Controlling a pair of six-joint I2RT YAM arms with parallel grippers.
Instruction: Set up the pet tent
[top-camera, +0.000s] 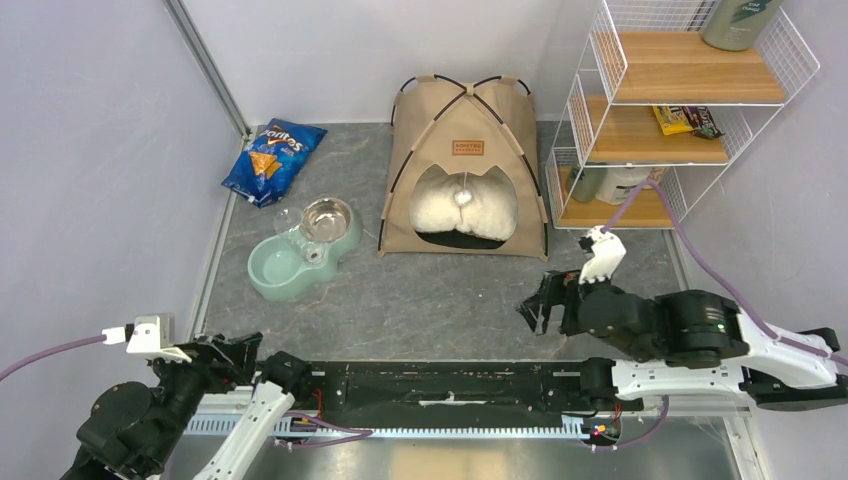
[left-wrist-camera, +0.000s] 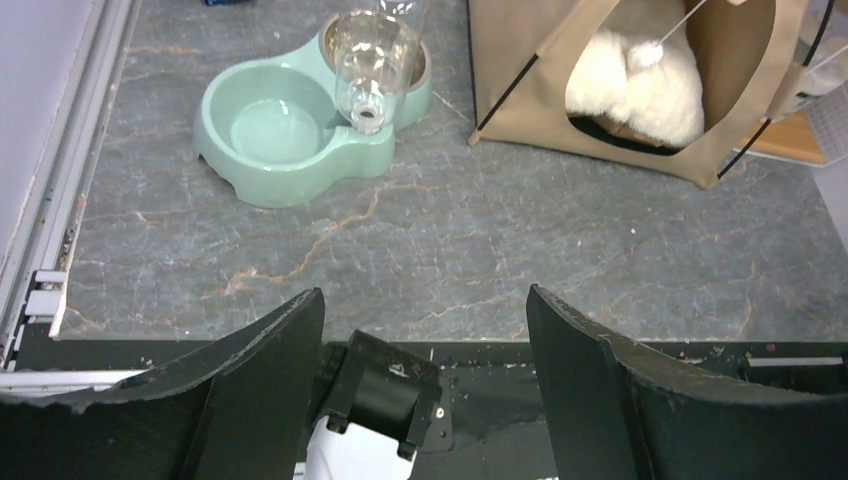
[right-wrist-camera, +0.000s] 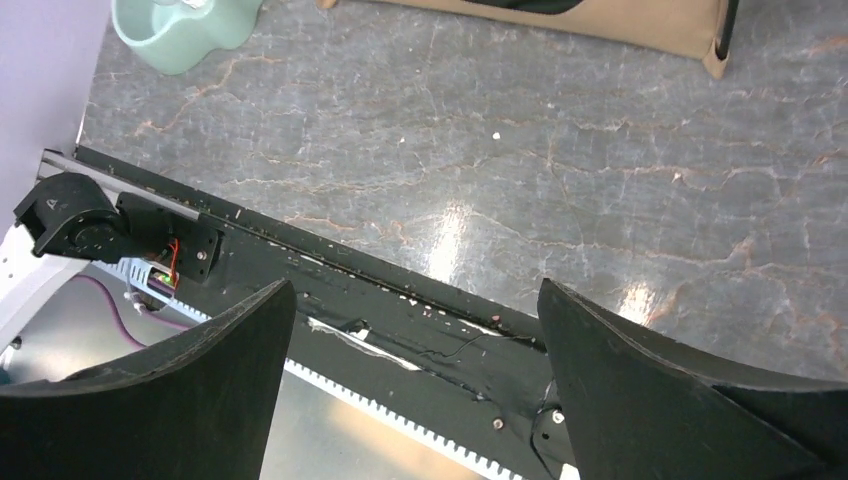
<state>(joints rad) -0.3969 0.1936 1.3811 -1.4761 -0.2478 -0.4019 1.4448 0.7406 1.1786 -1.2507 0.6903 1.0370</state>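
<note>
The tan pet tent (top-camera: 465, 170) stands upright at the back middle of the table, black poles crossing over its top, a brown label above its arched doorway. A fluffy white pillow (top-camera: 465, 210) lies inside. The left wrist view shows the pet tent (left-wrist-camera: 520, 80) at upper right; the right wrist view catches only the pet tent's (right-wrist-camera: 640, 18) bottom edge. My left gripper (top-camera: 235, 352) is open and empty at the near left. My right gripper (top-camera: 538, 305) is open and empty at the near right, well short of the tent.
A mint-green pet feeder (top-camera: 300, 255) with a steel bowl and clear bottle sits left of the tent. A blue chip bag (top-camera: 272, 160) lies at the back left. A white wire shelf (top-camera: 660, 110) with wooden boards stands right of the tent. A black rail (top-camera: 440, 385) spans the near edge.
</note>
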